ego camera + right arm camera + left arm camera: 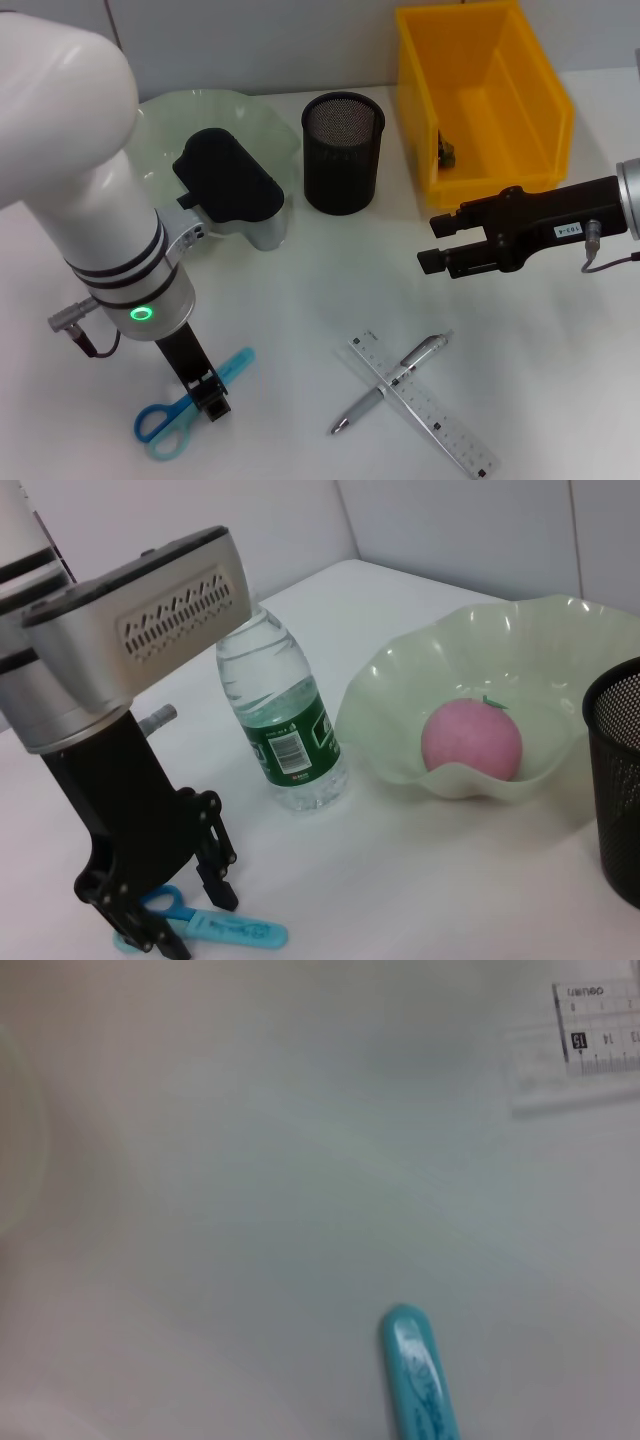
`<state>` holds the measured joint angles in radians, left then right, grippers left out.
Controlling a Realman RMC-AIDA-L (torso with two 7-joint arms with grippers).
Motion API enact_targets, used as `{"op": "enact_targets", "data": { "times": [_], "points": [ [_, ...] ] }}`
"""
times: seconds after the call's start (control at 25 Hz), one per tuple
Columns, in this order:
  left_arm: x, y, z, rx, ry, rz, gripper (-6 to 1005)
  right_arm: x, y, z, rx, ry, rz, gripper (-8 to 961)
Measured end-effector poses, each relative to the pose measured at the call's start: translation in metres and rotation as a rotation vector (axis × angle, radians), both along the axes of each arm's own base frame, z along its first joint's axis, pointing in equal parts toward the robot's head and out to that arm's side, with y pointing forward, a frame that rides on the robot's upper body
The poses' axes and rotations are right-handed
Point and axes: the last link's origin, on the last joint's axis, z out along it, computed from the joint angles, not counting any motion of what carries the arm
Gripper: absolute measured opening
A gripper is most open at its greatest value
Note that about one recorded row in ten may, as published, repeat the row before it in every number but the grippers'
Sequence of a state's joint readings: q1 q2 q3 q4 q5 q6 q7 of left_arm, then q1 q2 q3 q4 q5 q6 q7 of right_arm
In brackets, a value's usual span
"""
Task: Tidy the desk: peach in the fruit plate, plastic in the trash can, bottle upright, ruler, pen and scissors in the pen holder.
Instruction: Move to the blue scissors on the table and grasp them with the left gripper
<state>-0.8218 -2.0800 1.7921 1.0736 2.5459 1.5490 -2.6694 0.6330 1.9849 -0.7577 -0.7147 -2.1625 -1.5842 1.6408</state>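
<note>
A: The desk (300, 300) is seen with the trash can (480, 90) at its far right corner, the fruit plate (470, 680) far left, the peach (470, 742) held inside it.

B: And the bottle (285, 730)?

A: Stood upright beside the plate; the pen holder (342, 152) is placed between plate and bin.

B: The grippers?

A: The left gripper (170, 905) is lowered, fingers spread astride the scissors (190, 405) at the near left edge. The right gripper (436, 242) is held spread, empty, below the bin. The pen (390, 383) is laid across the ruler (425, 400).
</note>
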Motion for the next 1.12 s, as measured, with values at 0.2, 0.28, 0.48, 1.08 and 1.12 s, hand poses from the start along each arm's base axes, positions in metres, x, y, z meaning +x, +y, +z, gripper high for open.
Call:
{"op": "enact_targets", "data": {
  "times": [0.2, 0.28, 0.48, 1.08, 1.12],
  "points": [
    [0.0019, -0.0009, -0.0001, 0.024, 0.009, -0.027, 498, 0.0003, -0.0001, 0.0001, 0.002, 0.000, 0.001, 657],
    [0.0016, -0.0014, -0.0004, 0.022, 0.012, -0.028, 499, 0.0002, 0.0001, 0.0003, 0.003, 0.000, 0.001, 657],
    [0.0011, -0.0020, -0.0007, 0.020, 0.015, -0.028, 491, 0.0002, 0.0002, 0.0004, 0.004, -0.001, 0.002, 657],
    [0.0011, -0.0039, -0.0014, 0.004, 0.023, -0.044, 382, 0.0003, 0.0006, 0.0005, 0.008, 0.000, 0.003, 657],
    [0.0011, -0.0039, -0.0014, 0.004, 0.023, -0.044, 379, 0.0003, 0.0006, 0.0006, 0.008, 0.000, 0.004, 657]
  ]
}}
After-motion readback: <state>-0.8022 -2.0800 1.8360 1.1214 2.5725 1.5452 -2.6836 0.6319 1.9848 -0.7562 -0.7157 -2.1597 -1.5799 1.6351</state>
